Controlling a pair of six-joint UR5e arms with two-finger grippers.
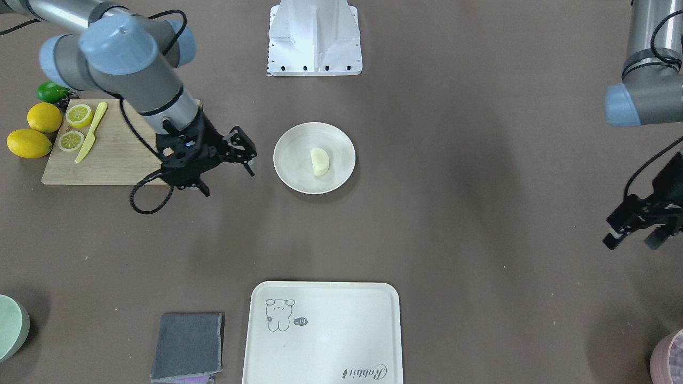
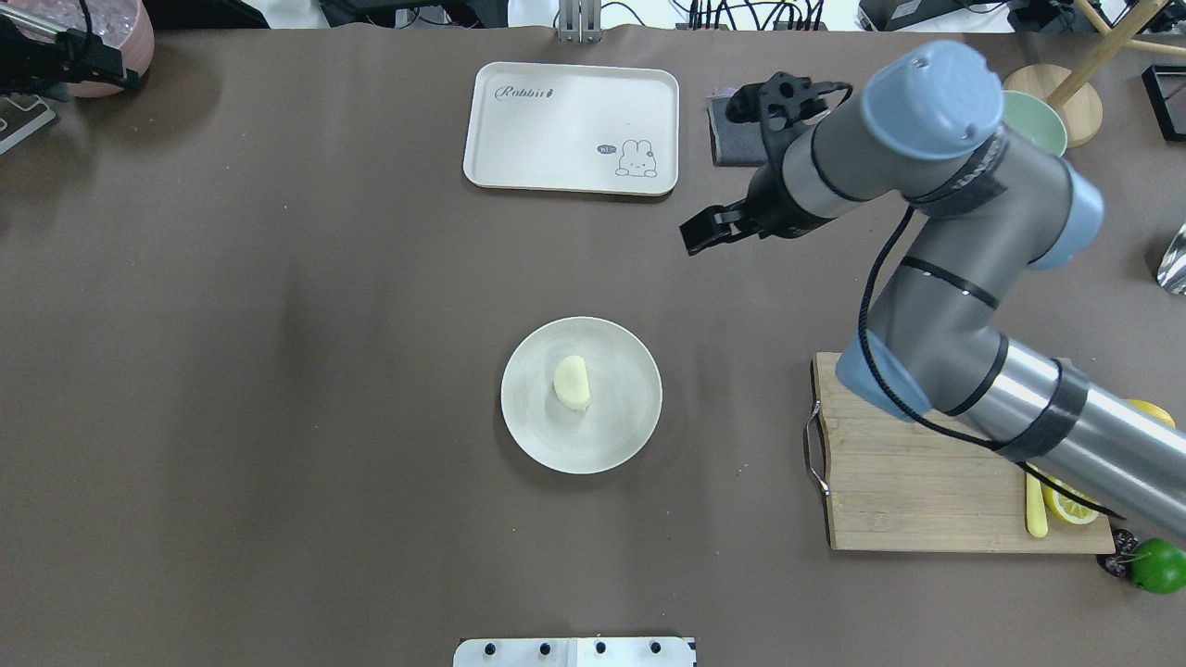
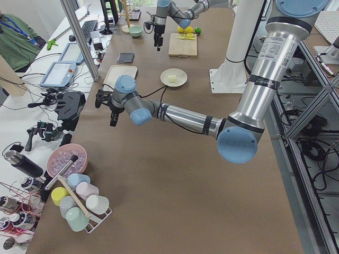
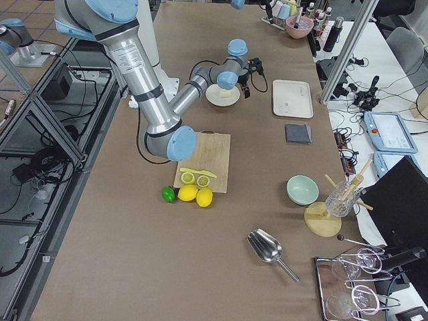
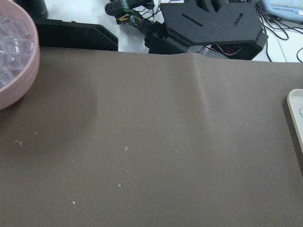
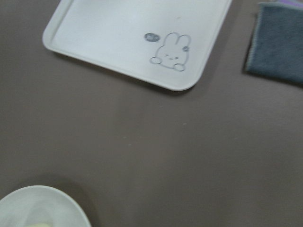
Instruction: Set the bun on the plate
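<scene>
The pale cream bun (image 1: 320, 161) (image 2: 572, 382) lies on the round off-white plate (image 1: 291, 170) (image 2: 616, 431) at the middle of the table, a little off the plate's centre. My right gripper (image 1: 228, 180) hangs open and empty above the bare table between the plate and the cutting board, apart from both. In the right wrist view part of the plate shows with a sliver of the bun, at the bottom left. My left gripper (image 1: 632, 241) is far off at the table's other end, open, with nothing in it.
A wooden cutting board (image 1: 117, 160) carries lemon slices (image 1: 79, 115) and a yellow knife (image 1: 92, 133), with whole lemons (image 1: 29, 143) and a lime (image 1: 52, 92) beside it. A cream rabbit tray (image 1: 325, 330), grey cloth (image 1: 188, 346), green bowl (image 1: 10, 326) and pink bowl (image 2: 93, 37) stand along the far side.
</scene>
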